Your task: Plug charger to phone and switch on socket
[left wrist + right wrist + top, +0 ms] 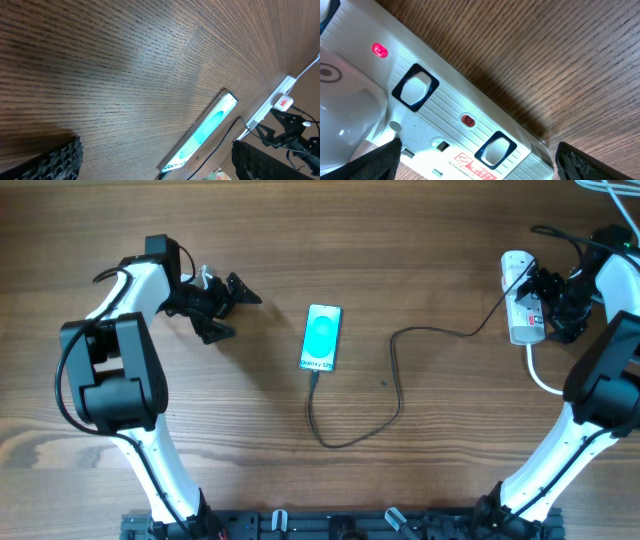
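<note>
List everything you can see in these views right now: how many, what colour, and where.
phone: one, teal-blue lit screen, table centre.
charger: one, thin black cable, looping from the phone's lower edge toward the socket.
socket: one, white strip, far right.
switches: three in view, white, on the socket's face.
indicator lamps: two, red, beside the switches.
white cord: one, thick, curving from the socket's near end.
table: one, brown wood.
left arm: one, white and black, left of the phone; jaws open, empty.
right arm: one, white and black, right edge; jaws open over the socket.
</note>
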